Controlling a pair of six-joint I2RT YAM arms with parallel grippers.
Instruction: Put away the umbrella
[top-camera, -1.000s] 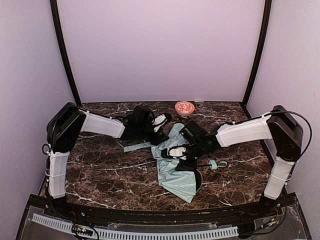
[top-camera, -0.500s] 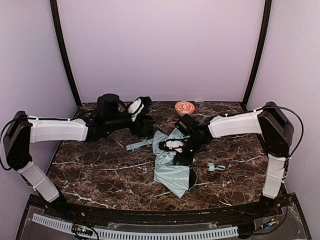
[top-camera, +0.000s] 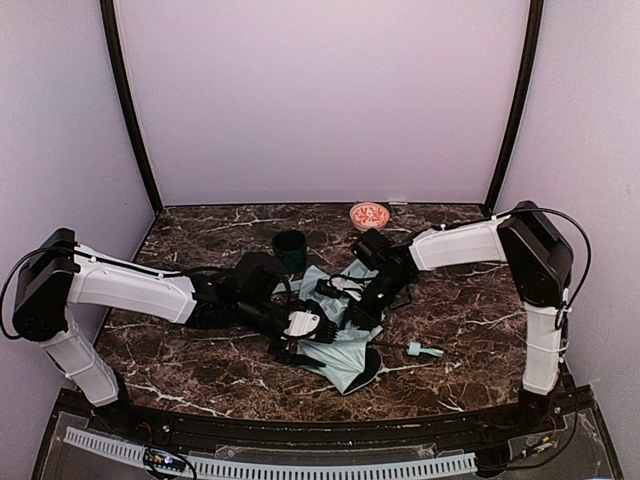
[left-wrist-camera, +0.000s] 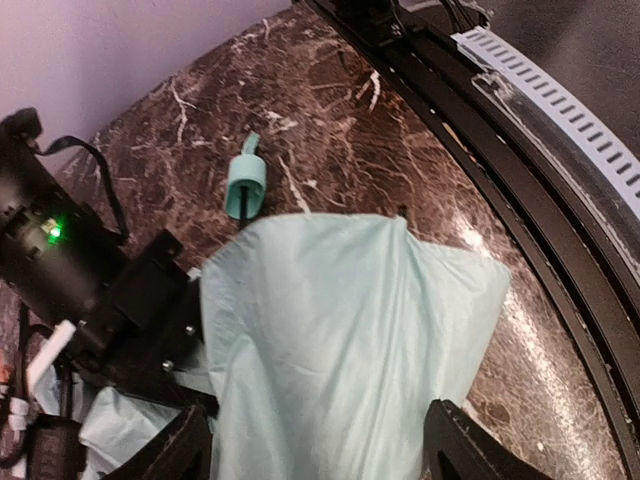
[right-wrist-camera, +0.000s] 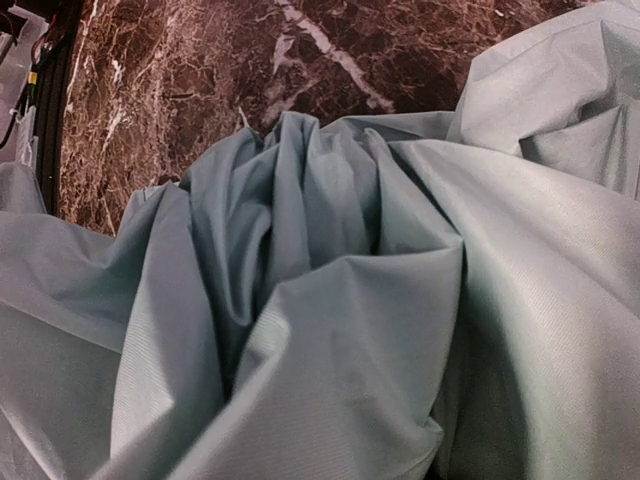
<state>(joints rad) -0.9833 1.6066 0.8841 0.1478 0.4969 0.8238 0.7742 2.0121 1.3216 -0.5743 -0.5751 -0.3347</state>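
Note:
The umbrella (top-camera: 345, 345) lies collapsed in the middle of the marble table, its pale mint fabric (left-wrist-camera: 340, 330) crumpled. Its thin black shaft leads to the small mint handle (top-camera: 425, 350), also in the left wrist view (left-wrist-camera: 245, 185). My left gripper (top-camera: 308, 326) hangs over the fabric's near-left part. It is open, with its two dark fingertips (left-wrist-camera: 462, 445) astride a fold of the cloth (left-wrist-camera: 320, 440). My right gripper (top-camera: 345, 292) presses into the fabric's middle. Bunched cloth (right-wrist-camera: 340, 330) fills its wrist view and hides its fingers.
A dark green mug (top-camera: 290, 249) stands just behind the umbrella, between the two arms. A small red patterned bowl (top-camera: 369, 215) sits at the back by the wall. The black front rail with its white slotted strip (left-wrist-camera: 560, 110) runs close to the fabric's near edge.
My left arm swung from the back, by the mug, round to the umbrella's near-left side, and its jaws opened wider. The right gripper barely moved on the fabric; the handle slid forward.

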